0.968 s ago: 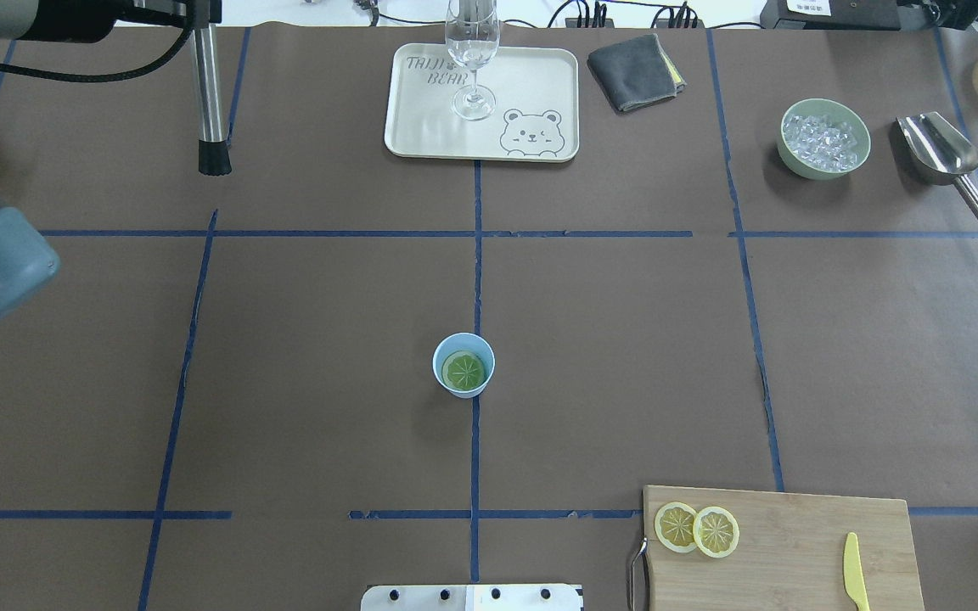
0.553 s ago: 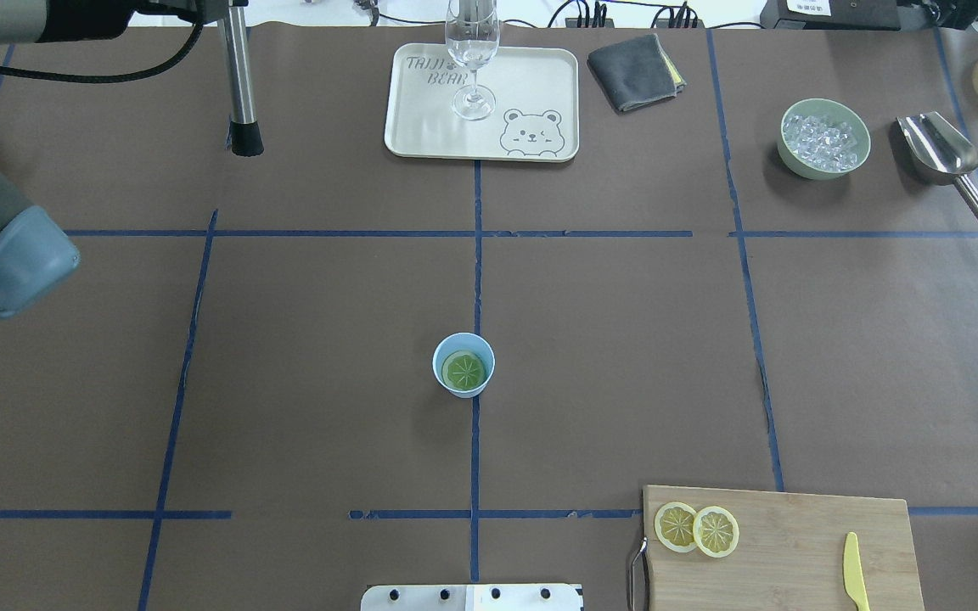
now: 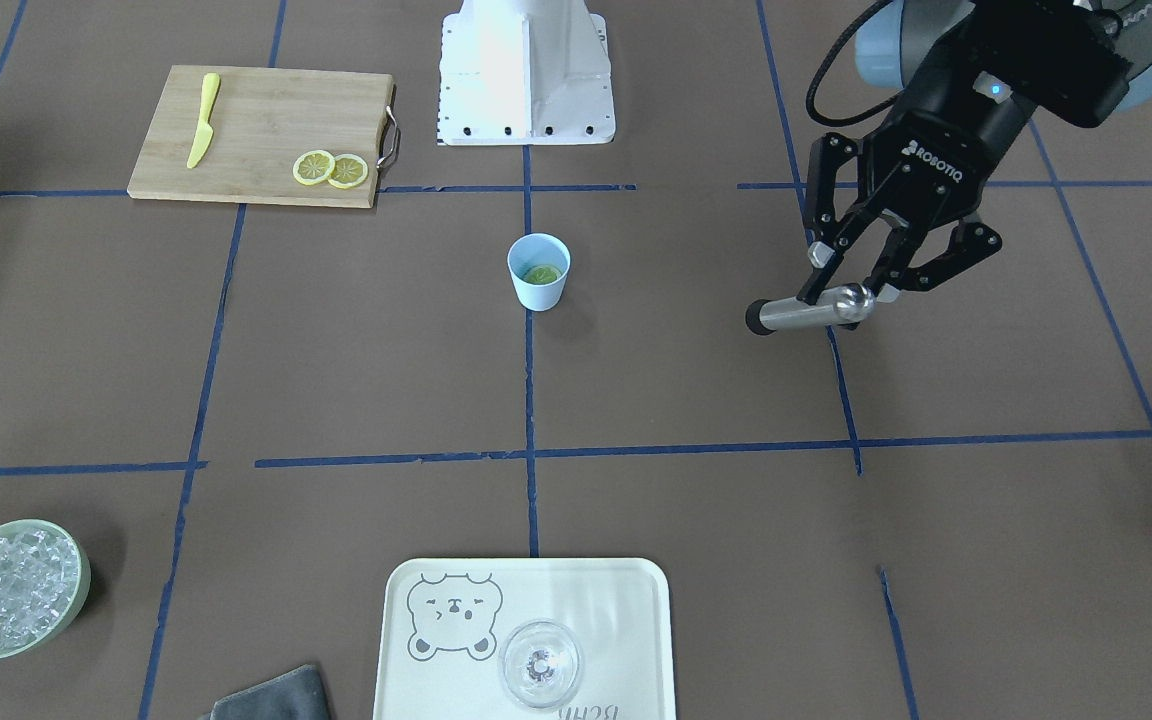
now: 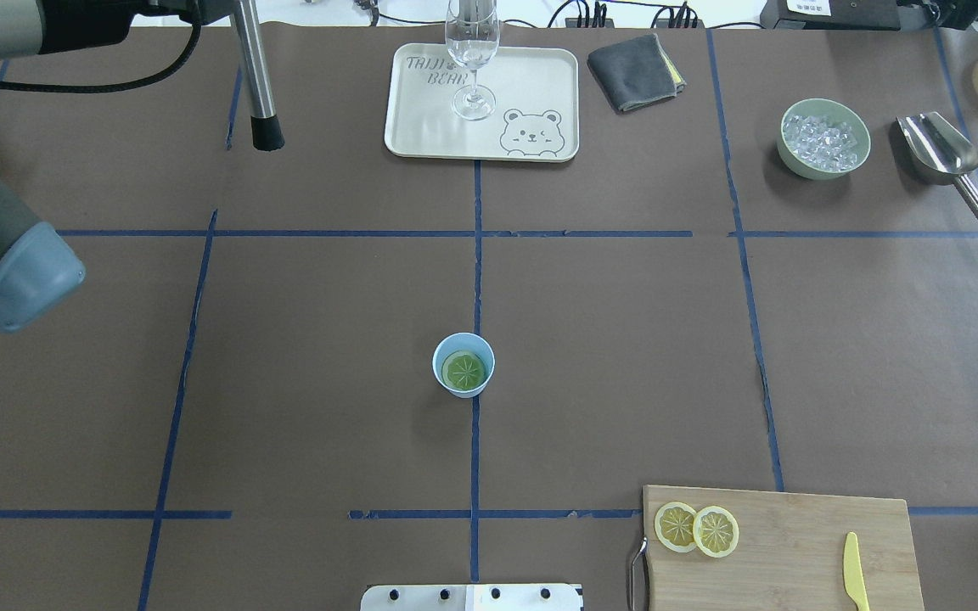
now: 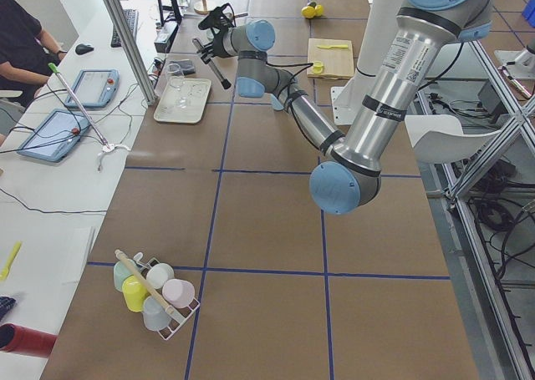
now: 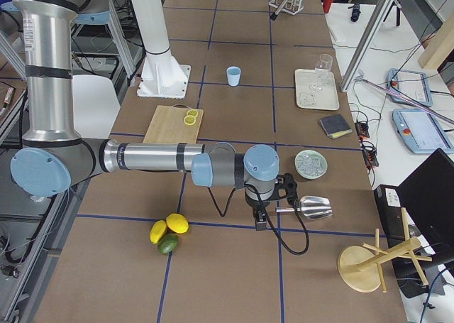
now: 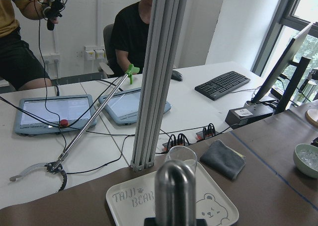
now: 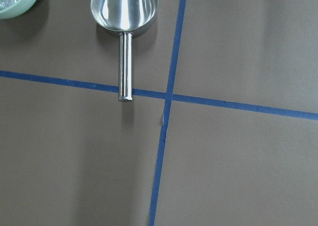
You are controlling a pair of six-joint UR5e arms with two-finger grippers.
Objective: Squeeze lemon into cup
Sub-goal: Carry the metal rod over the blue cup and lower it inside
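The light-blue cup (image 4: 463,365) stands at the table's middle and also shows in the front view (image 3: 538,285). One lemon slice (image 4: 464,371) lies flat inside it, looking greenish. Two more slices (image 4: 698,529) overlap on the cutting board (image 4: 795,543). My left gripper (image 3: 851,297) is shut on the end of a silver rod with a black tip (image 3: 801,313), held above the table far to the cup's left; the rod (image 4: 255,76) hangs near the tray. My right gripper (image 6: 261,222) hovers by the scoop, far from the cup; it is open.
A cream bear tray (image 4: 540,85) with a clear stemmed glass (image 4: 472,59) is at the far middle, a grey cloth (image 4: 635,72) beside it. A green bowl of ice (image 4: 823,138) and a metal scoop (image 4: 939,153) are far right. A yellow knife (image 4: 854,581) lies on the board.
My left arm has carried the rod to the right and farther away in the overhead view, toward the tray. The cup and the slices have not moved.
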